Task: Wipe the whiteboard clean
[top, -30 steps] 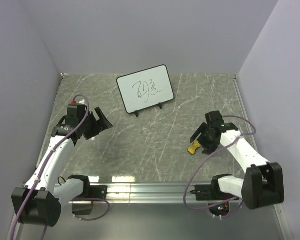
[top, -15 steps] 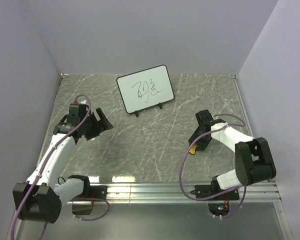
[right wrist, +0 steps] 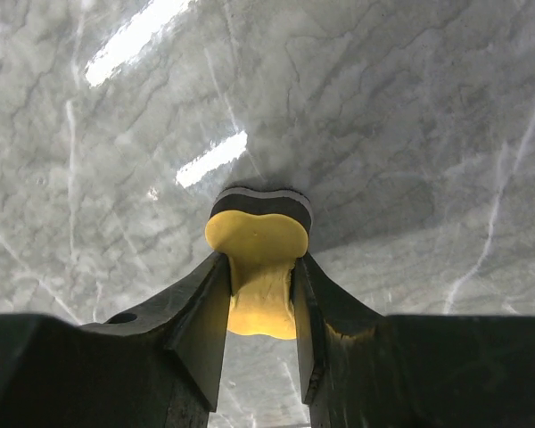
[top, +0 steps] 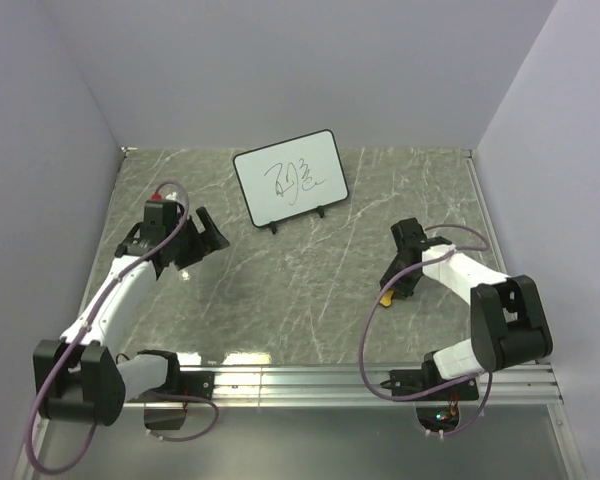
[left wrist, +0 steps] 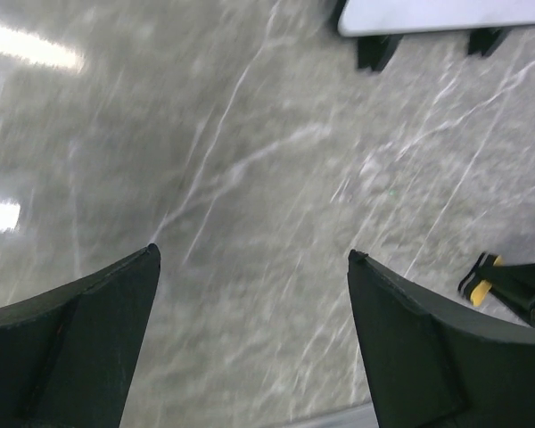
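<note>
The whiteboard stands tilted on black feet at the back middle of the marble table, black scribbles on its face; its lower edge shows in the left wrist view. My right gripper is shut on the narrow waist of the yellow bone-shaped eraser, which has a dark felt layer against the table. From above, the eraser peeks out below my right gripper. My left gripper hovers open at the left, with nothing between its fingers.
A metal rail runs along the near edge where both arm bases sit. Purple-grey walls close in the back and sides. Purple cables loop by each arm.
My right gripper has closed on the eraser and its arm folded inward. The left gripper has swung slightly toward the board.
</note>
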